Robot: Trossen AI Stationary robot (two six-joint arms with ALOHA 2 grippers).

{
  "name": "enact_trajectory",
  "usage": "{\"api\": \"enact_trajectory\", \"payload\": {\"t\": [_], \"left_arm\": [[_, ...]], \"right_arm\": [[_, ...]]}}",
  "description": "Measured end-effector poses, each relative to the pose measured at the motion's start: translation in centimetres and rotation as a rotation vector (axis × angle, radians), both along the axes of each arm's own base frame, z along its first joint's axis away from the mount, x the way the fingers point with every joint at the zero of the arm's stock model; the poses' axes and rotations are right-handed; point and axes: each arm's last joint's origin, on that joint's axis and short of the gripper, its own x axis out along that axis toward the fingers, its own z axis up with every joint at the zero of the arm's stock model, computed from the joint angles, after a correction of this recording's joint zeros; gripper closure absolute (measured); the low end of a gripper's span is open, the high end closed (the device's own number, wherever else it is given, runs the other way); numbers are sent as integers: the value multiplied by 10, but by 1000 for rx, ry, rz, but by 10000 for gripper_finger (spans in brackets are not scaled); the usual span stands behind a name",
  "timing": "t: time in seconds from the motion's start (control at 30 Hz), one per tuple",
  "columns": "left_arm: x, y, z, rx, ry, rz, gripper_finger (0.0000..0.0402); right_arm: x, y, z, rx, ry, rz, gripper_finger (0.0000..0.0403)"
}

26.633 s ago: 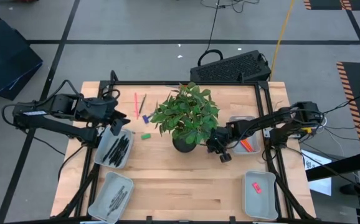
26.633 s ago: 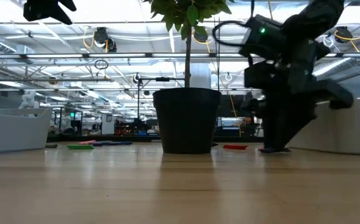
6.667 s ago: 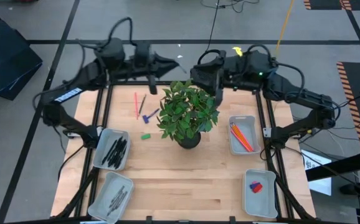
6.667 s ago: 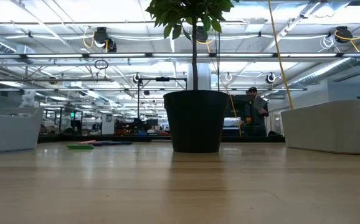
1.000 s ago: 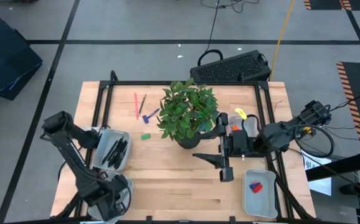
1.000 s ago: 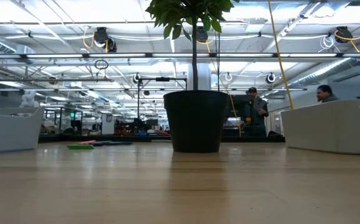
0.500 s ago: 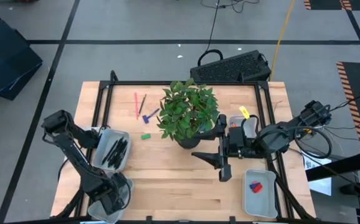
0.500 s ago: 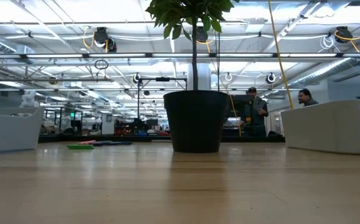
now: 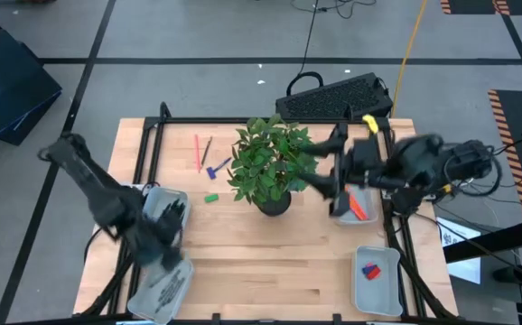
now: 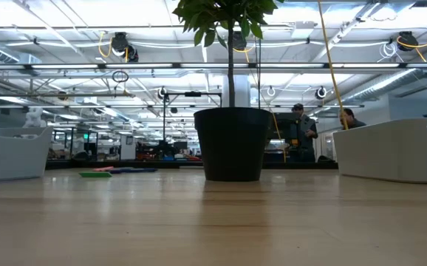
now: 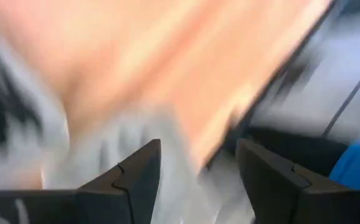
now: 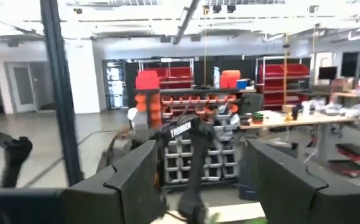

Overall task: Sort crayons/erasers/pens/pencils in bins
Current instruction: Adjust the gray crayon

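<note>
Seen from above, a wooden table (image 9: pixel 243 262) holds a potted plant (image 9: pixel 270 167) at its middle and 4 pale bins. The far left bin (image 9: pixel 172 203) holds black pens; the near left bin (image 9: pixel 172 287) holds more dark sticks. The far right bin (image 9: pixel 362 209) holds orange pencils; the near right bin (image 9: pixel 375 271) holds 2 erasers.

Still loose at the far left lie a red pencil (image 9: pixel 197 152), a dark stick (image 9: pixel 206 150), a blue stick, a blue eraser (image 9: pixel 212 171) and a green eraser (image 9: pixel 211 197). Sorting looks mostly done, with 5 items left.

The left gripper (image 11: pixel 198 168), fingers spread and empty, hangs over the left bins. The right gripper (image 12: pixel 198 180), also spread and empty, is raised beside the plant.
</note>
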Motion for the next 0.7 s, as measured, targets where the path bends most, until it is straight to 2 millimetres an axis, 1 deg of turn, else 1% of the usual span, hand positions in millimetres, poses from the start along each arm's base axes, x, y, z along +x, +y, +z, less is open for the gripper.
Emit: {"api": "enact_trajectory", "payload": {"t": [0.07, 0.13, 0.27, 0.37, 0.47, 0.53, 0.63, 0.7], "left_arm": [[3, 26, 15, 77, -134, 111, 190], [8, 50, 23, 148, -198, 190, 190], [28, 95, 31, 289, -227, 276, 190], [48, 131, 34, 400, -241, 370, 190], [66, 173, 31, 482, -245, 463, 190], [76, 203, 28, 498, -259, 509, 190], [90, 244, 15, 507, -247, 531, 190], [97, 270, 3, 506, -218, 550, 190]], "right_arm": [[-6, -13, 4, -28, 1, -14, 169], [-12, -26, 6, -45, 13, -52, 169], [-23, -48, 6, -87, 65, -141, 169], [-30, -62, 6, -107, 91, -201, 169], [-39, -75, 8, -109, 106, -260, 169], [-43, -84, 8, -101, 113, -299, 169], [-45, -93, 6, -98, 143, -344, 170], [-46, -99, 4, -98, 159, -370, 170]]}}
